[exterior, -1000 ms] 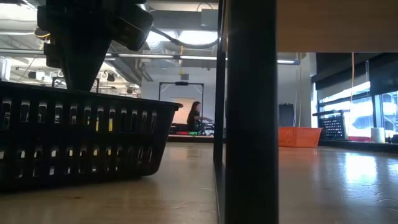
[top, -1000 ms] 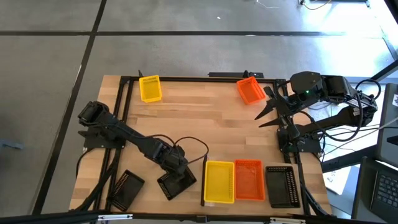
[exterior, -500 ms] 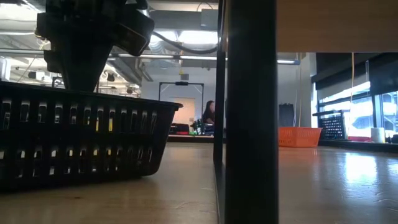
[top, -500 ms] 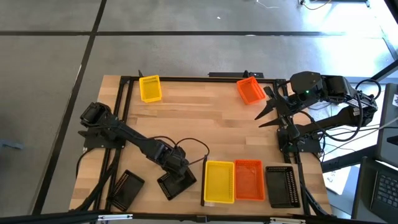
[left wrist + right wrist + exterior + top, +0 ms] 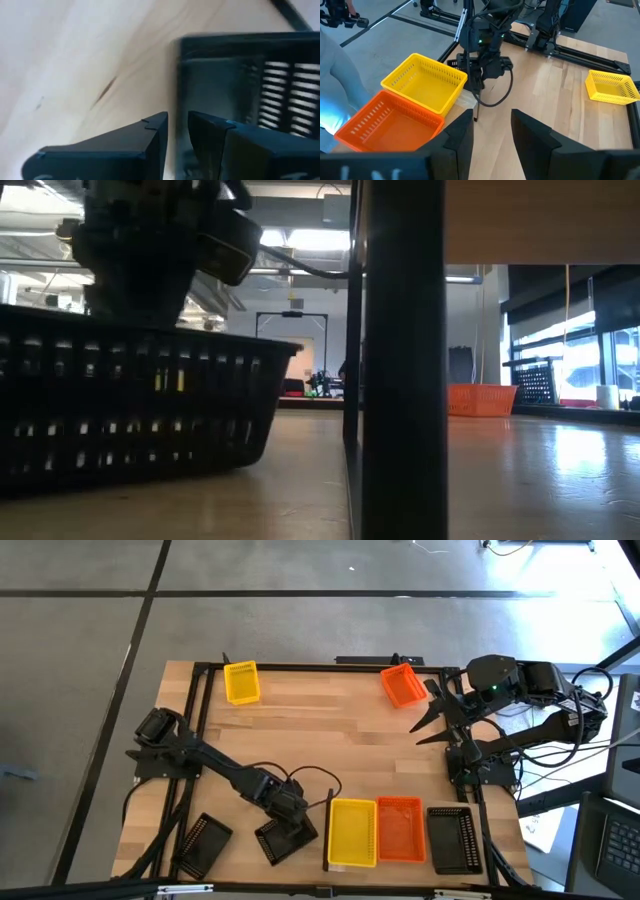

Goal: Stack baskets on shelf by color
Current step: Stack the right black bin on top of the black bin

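Baskets on the shelf (image 5: 328, 830) at the near edge: yellow (image 5: 352, 832), orange (image 5: 400, 829), black (image 5: 449, 838). Just left, the left gripper (image 5: 285, 823) comes down over one wall of a black basket (image 5: 283, 839) with nearly closed fingers (image 5: 145, 132). Farther off, the right gripper (image 5: 432, 716) hovers partly open, empty, near a far orange basket (image 5: 403, 685).

Three baskets (image 5: 399, 831) on shelf (image 5: 338, 865)
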Robot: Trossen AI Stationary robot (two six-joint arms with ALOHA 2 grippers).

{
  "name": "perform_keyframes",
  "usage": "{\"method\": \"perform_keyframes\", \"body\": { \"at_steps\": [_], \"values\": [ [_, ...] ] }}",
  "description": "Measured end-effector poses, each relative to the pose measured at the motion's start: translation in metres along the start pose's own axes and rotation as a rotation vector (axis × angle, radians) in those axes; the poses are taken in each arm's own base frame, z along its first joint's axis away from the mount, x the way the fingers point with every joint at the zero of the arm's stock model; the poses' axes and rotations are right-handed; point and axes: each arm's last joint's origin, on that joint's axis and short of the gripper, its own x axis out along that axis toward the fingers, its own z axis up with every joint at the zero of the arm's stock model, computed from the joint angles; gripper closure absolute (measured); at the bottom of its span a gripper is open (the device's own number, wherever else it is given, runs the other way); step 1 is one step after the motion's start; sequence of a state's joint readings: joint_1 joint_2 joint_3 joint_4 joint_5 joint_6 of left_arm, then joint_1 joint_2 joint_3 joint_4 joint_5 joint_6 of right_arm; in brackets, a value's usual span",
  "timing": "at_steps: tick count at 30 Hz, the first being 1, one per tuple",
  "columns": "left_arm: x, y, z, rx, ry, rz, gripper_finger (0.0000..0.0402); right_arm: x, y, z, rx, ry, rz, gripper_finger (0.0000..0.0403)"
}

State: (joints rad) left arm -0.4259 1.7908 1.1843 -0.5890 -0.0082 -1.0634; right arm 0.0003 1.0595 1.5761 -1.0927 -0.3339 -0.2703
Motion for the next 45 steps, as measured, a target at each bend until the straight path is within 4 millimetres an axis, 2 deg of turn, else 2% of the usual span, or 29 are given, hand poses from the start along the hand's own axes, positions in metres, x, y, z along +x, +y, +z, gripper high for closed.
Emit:
{"method": "perform_keyframes", "body": {
  "at_steps": [18, 39, 42, 45],
  "values": [
    [0.0016, -0.0061, 0.0017, -0.004, 0.016, -0.079, 0.0335, 0.0000, 0.0000, -0.0002, 0.001, 0.002, 0.001, 0.0271],
    [0.0066, -0.0011, -0.0012, 0.002, 0.020, -0.071, 0.0336, 0.0000, 0.0000, -0.0002, 0.001, 0.002, 0.000, 0.0271],
    [0.0065, -0.0017, -0.0007, 0.003, 0.016, -0.079, 0.0349, -0.0001, 0.0000, -0.0001, 0.001, 0.001, 0.000, 0.0271],
    [0.0066, -0.0009, 0.0012, -0.002, 0.013, -0.080, 0.0381, 0.0000, 0.0000, -0.0002, 0.001, 0.002, 0.000, 0.0271]
  ]
}}
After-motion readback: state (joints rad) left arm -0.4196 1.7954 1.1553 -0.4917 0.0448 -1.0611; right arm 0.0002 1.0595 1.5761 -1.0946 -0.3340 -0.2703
